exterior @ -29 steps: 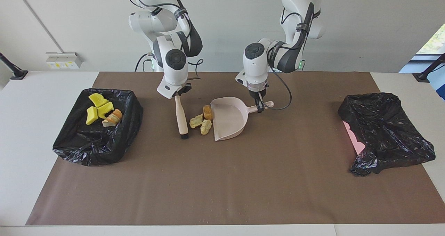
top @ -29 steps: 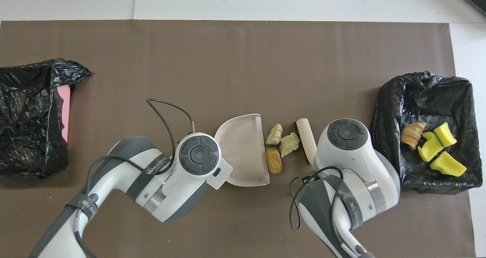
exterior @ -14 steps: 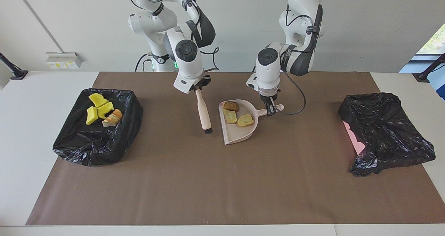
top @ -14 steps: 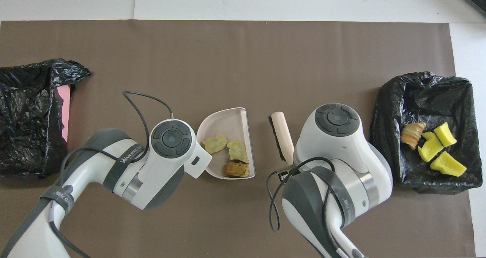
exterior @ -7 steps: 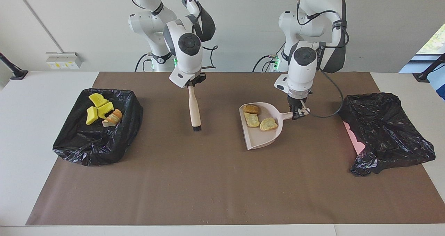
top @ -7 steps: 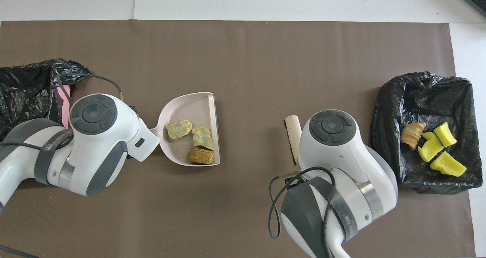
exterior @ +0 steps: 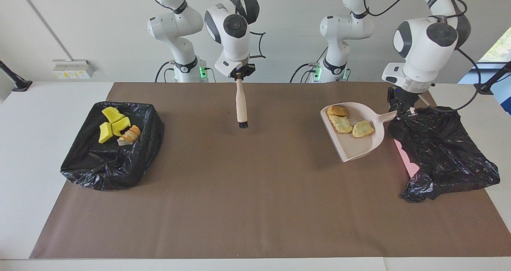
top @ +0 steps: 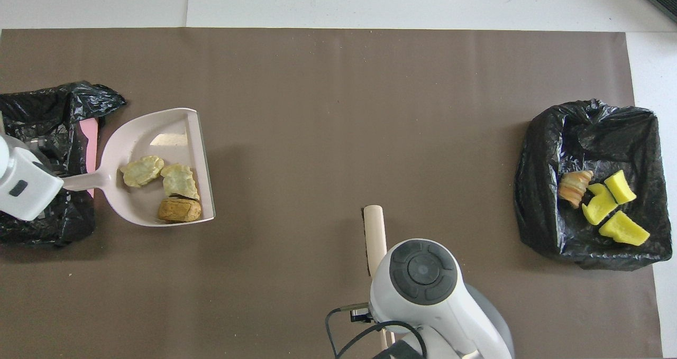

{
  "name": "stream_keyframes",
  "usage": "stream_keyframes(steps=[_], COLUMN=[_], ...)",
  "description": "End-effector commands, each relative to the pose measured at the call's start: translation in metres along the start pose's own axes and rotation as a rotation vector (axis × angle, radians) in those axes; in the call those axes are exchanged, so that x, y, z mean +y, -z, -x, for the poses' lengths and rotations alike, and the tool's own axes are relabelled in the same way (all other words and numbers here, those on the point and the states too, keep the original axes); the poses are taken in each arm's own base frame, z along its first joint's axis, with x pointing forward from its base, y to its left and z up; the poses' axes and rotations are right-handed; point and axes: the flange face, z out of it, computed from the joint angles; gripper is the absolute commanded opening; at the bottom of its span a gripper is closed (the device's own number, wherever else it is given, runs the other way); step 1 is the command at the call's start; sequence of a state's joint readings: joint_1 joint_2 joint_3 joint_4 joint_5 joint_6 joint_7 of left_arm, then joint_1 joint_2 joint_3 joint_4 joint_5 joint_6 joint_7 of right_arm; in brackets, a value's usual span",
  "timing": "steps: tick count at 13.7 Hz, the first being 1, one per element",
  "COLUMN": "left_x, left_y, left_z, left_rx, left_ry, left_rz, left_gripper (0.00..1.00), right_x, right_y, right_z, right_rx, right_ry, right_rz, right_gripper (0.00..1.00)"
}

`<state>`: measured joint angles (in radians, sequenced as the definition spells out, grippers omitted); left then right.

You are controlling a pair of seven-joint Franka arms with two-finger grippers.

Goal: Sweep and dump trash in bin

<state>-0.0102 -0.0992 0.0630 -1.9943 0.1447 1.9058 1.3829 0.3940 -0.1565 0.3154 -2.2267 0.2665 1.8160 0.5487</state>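
My left gripper (exterior: 400, 108) is shut on the handle of the pink dustpan (exterior: 359, 145) and holds it in the air beside the black-lined bin (exterior: 447, 159) at the left arm's end of the table. Three trash chunks lie in the pan: two pale yellow-tan ones (exterior: 340, 124) (exterior: 362, 129) and an orange-brown one (exterior: 337, 111). In the overhead view the pan (top: 158, 137) and its chunks (top: 180, 181) show next to that bin (top: 37, 126). My right gripper (exterior: 238, 74) is shut on a wooden-handled brush (exterior: 240, 103), which hangs bristles down over the mat.
A second black-lined bin (exterior: 107, 171) at the right arm's end holds several chunks, yellow ones (exterior: 111, 123) and an orange one (exterior: 130, 134); it also shows in the overhead view (top: 545, 190). A brown mat (exterior: 255, 203) covers the table.
The left arm has lifted the dustpan with its three chunks and carried it up to the bin at its own end. The right arm has raised the brush and drawn it back toward the robots.
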Motion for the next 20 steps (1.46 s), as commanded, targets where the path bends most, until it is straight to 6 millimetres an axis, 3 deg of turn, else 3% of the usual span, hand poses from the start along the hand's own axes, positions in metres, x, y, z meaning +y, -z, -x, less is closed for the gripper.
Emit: stream_keyframes(steps=[1, 3, 5, 8, 10, 11, 12, 13, 14, 16, 17, 20], left_x=[-0.012, -0.014, -0.023, -0.037, -0.049, -0.056, -0.063, -0.071, -0.077, -0.086, -0.089, -0.099], left_y=[0.019, 0.023, 0.033, 0.045, 0.03, 0.024, 0.018, 0.019, 0.015, -0.004, -0.013, -0.011], left_z=[0.062, 0.134, 0.198, 0.254, 0.291, 0.301, 0.306, 0.308, 0.307, 0.309, 0.309, 0.277], left_rx=[0.042, 0.106, 0.127, 0.025, -0.046, -0.065, -0.134, -0.224, -0.295, -0.381, -0.429, -0.562], left_ry=[0.088, 0.205, 0.211, 0.183, 0.142, 0.112, 0.082, 0.05, 0.014, -0.024, -0.028, -0.084], left_rz=[-0.003, -0.01, -0.047, -0.077, -0.065, -0.064, -0.07, -0.095, -0.104, -0.077, -0.065, -0.043], left_gripper=[0.0, 0.0, 0.0, 0.0, 0.0, 0.0, 0.0, 0.0, 0.0, 0.0, 0.0, 0.0], right_x=[-0.022, -0.028, -0.051, -0.052, -0.049, -0.05, -0.051, -0.051, -0.05, -0.053, -0.052, -0.036], right_y=[-0.027, -0.042, -0.069, -0.08, -0.09, -0.091, -0.092, -0.092, -0.091, -0.087, -0.075, -0.029], right_z=[0.001, -0.008, -0.006, -0.006, -0.005, -0.005, -0.005, -0.005, -0.006, -0.012, -0.02, -0.05], right_rx=[0.018, 0.019, 0.023, 0.019, 0.023, 0.032, 0.032, 0.032, 0.038, 0.079, 0.111, 0.207], right_ry=[-0.042, -0.066, -0.086, -0.087, -0.084, -0.078, -0.065, -0.064, -0.054, -0.017, -0.007, -0.03], right_rz=[-0.04, -0.068, -0.069, -0.063, -0.057, -0.06, -0.058, -0.058, -0.047, -0.008, 0.002, -0.011], right_gripper=[0.0, 0.0, 0.0, 0.0, 0.0, 0.0, 0.11, 0.45, 0.99, 1.0, 1.0, 1.0])
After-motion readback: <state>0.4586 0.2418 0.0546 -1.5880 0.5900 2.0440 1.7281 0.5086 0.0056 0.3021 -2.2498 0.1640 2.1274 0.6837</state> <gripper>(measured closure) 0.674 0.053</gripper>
